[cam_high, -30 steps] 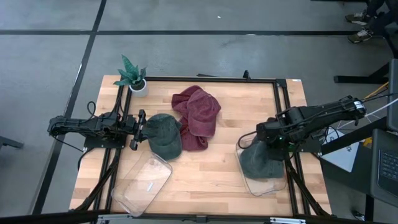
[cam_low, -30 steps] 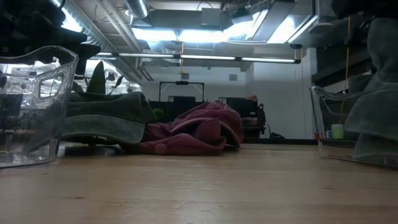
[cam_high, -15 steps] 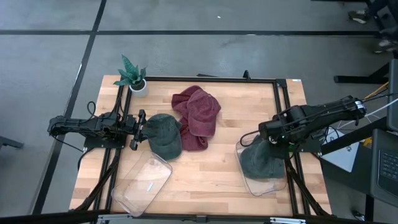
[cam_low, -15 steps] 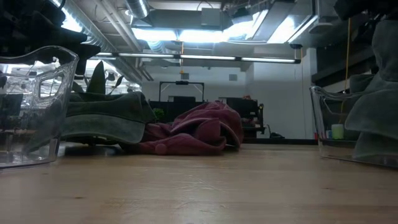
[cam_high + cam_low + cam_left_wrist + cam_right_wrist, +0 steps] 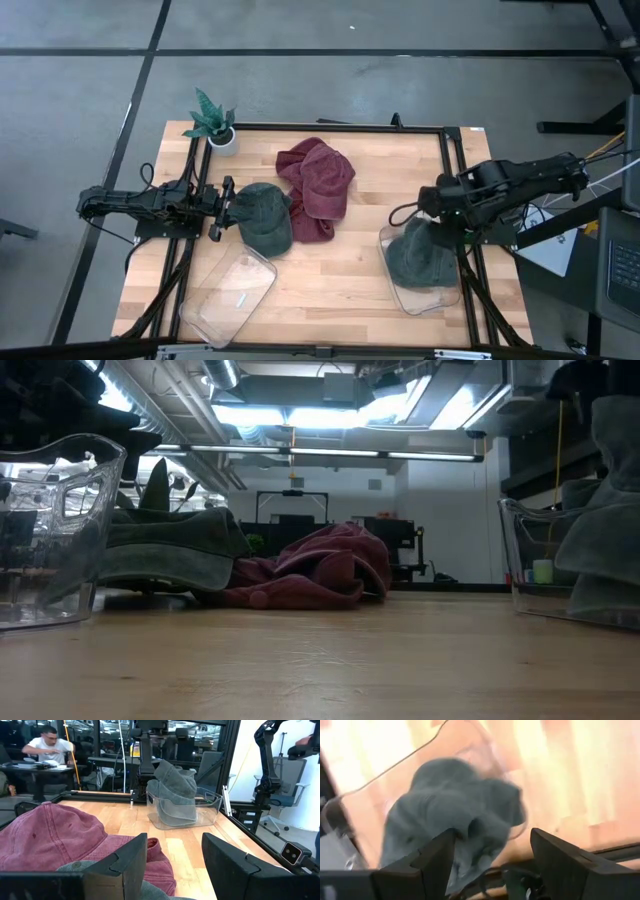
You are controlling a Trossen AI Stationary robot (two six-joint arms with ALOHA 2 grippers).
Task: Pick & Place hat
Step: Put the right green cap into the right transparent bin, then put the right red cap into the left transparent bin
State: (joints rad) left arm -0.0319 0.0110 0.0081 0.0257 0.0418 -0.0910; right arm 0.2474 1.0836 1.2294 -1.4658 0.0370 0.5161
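A grey-green hat lies bunched in the clear bin at the table's right, its top standing above the rim. My right gripper hangs open just over it, pointing steeply down, with the hat below and between the fingers and untouched. A dark green hat lies on the table left of centre, against a dark red hat. My left gripper waits open and level at the table's left, at the green hat's edge.
A second clear bin stands at the near left. A small potted plant is at the far left corner. A black frame runs around the tabletop. Bare wood lies between the two bins.
My right gripper has risen from the grey-green hat, tipping and rolling a little as it went. The hat has stayed in the right bin.
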